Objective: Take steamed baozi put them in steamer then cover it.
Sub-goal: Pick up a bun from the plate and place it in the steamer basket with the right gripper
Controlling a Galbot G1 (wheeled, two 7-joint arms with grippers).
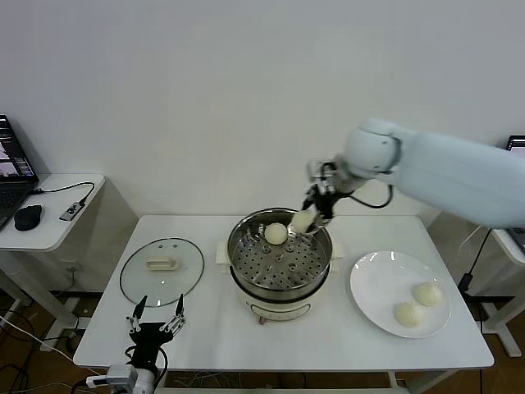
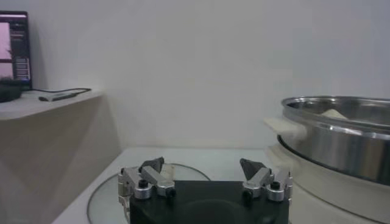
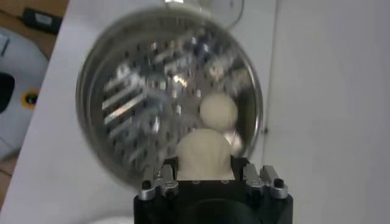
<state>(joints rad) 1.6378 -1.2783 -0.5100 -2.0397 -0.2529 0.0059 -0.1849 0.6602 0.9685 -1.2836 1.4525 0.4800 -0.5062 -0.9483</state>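
White desk (image 1: 213,328) against a plain white wall. A smaller side table (image 1: 57,213) stands off the robot's left, carrying a laptop (image 1: 12,176), a mouse (image 1: 28,217) and a cable.

On the desk: steamer (image 1: 280,264) at centre, steel pot on white base, perforated tray visible. Cover (image 1: 162,270) lies flat on the desk to the steamer's left, handle up. White plate (image 1: 399,294) to the steamer's right, holding two steamed baozi (image 1: 418,304) side by side.

One baozi in the pot (image 1: 276,234) sits on the tray toward the far rim.

Right gripper (image 1: 305,220) is over the steamer's far right rim; jaws closed on a held baozi (image 3: 204,155), which fills the gap between them, just beside the bun on the tray.

Left gripper (image 1: 156,322) is at the near desk edge, in front of the cover; jaws spread wide, holding nothing, touching nothing.
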